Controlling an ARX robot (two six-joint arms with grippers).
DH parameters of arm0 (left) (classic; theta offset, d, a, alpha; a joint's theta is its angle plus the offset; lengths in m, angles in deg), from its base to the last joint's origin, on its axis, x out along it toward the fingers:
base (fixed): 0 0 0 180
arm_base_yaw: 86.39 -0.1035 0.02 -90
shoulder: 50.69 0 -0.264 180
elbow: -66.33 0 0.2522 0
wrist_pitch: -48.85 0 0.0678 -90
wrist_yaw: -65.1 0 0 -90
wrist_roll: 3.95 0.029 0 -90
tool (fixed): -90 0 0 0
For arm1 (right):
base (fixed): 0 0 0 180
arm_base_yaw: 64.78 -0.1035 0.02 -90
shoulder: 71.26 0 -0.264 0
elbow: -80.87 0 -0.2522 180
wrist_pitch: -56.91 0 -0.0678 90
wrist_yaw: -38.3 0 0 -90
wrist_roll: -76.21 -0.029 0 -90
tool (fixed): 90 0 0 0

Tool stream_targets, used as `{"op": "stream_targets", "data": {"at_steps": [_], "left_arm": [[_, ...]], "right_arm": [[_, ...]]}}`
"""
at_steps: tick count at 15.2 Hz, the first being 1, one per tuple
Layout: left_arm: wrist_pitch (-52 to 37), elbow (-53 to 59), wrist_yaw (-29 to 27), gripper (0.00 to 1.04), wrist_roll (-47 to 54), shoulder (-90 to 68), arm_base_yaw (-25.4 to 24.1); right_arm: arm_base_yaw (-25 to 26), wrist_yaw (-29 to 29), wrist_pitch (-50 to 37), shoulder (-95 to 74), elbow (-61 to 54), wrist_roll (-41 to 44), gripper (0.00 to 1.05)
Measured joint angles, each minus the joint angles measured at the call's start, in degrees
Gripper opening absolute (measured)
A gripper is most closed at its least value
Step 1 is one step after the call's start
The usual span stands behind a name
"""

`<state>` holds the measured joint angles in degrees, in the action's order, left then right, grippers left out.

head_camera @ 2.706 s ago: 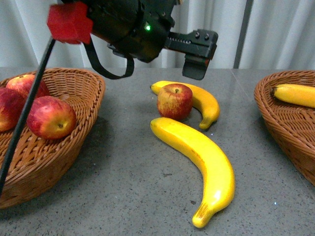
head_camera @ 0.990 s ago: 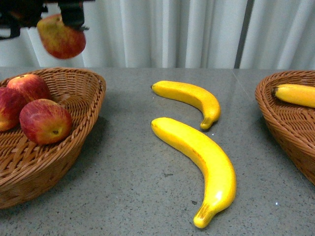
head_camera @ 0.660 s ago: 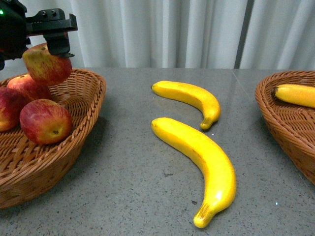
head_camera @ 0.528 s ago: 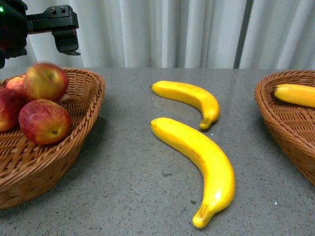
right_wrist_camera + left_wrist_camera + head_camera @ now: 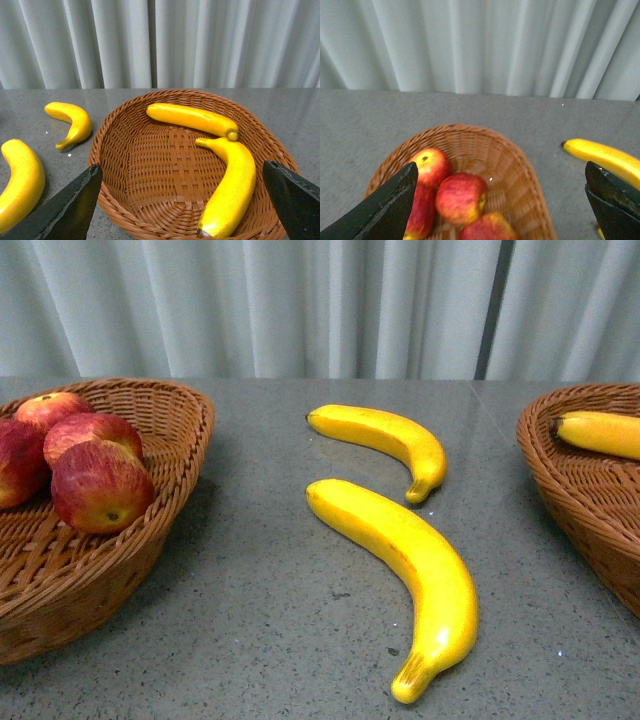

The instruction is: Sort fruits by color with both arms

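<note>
Several red apples (image 5: 100, 488) lie in the left wicker basket (image 5: 170, 400). Two yellow bananas lie on the grey table between the baskets: a small one (image 5: 385, 438) further back and a big one (image 5: 415, 565) nearer. Neither arm shows in the front view. My left gripper (image 5: 500, 210) is open and empty above the apple basket (image 5: 515, 165), with the apples (image 5: 462, 197) below it. My right gripper (image 5: 180, 210) is open and empty above the right basket (image 5: 120, 150), which holds two bananas (image 5: 230, 185) (image 5: 192, 118).
The right basket (image 5: 560, 470) stands at the right edge of the front view with one banana (image 5: 600, 432) showing in it. A white curtain (image 5: 320, 300) hangs behind the table. The grey tabletop (image 5: 260, 620) runs between the baskets.
My left gripper carried an apple over the left basket and let it go. The apple now rests among the others, and the left arm has left the front view.
</note>
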<state>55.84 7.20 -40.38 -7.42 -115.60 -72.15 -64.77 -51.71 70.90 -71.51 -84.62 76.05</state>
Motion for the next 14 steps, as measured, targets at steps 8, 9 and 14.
{"op": "stream_targets", "data": {"at_steps": [8,9,14], "left_arm": [[-17.1,25.7,1.5,0.63,2.4,22.9,0.4],[-17.0,31.0,2.8,0.48,2.5,26.7,-1.8],[-12.5,41.1,15.4,0.02,2.7,41.5,-14.4]], "right_arm": [[0.0,0.0,0.0,0.0,0.0,0.0,0.98],[0.0,0.0,0.0,0.0,0.0,0.0,0.98],[0.0,0.0,0.0,0.0,0.0,0.0,0.98]]}}
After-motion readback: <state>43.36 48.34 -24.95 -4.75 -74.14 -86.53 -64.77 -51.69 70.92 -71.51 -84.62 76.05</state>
